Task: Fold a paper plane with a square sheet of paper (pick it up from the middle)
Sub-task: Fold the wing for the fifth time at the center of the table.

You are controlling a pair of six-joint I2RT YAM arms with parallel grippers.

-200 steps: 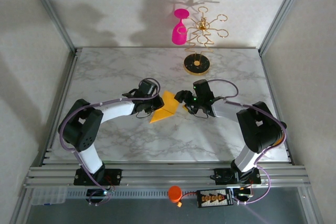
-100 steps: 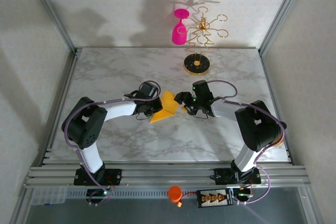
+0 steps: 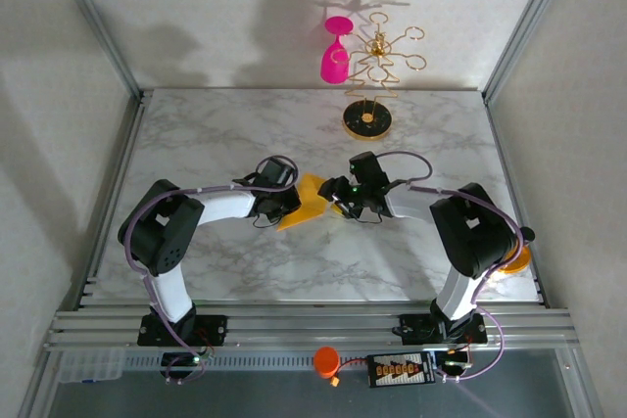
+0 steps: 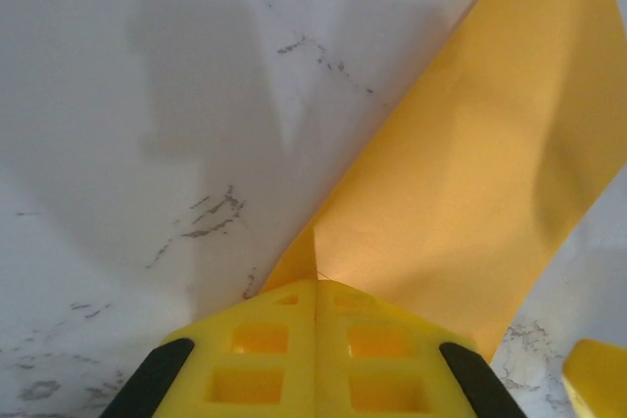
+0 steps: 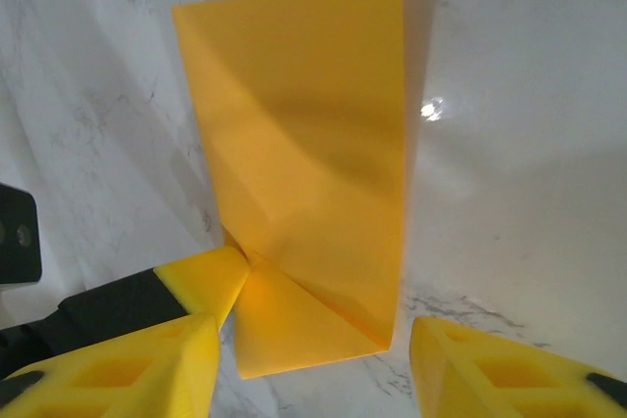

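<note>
We are looking down on the marble table (image 3: 225, 129), where the sheet of paper (image 3: 309, 199) is lying near the middle, between the two arms, partly folded into a long orange-yellow shape with diagonal creases crossing it. The left gripper (image 3: 287, 207) is reaching in from the left, and in its own wrist camera its yellow fingers (image 4: 265, 359) are pressing tightly together with the paper's (image 4: 470, 183) corner clenched between them. The rest of the paper is spreading away over the marble. The right gripper (image 3: 340, 200) is coming in from the other side, just beside the paper. In its wrist view we are seeing its two fingers (image 5: 127, 369) standing well apart, released and gripping nothing, with the near end of the paper (image 5: 304, 134) sitting between them and touching neither. In that same view the left gripper (image 5: 211, 283) is nipping the paper's lower left edge. A folded flap is forming a triangle at the near end, and one long edge is lifting slightly and casting a shadow on the marble. At the far side of the table a gold stand (image 3: 368, 121) is standing upright, with a pink wine glass (image 3: 334, 61) hanging upside down from one of its arms, well apart from the paper.
</note>
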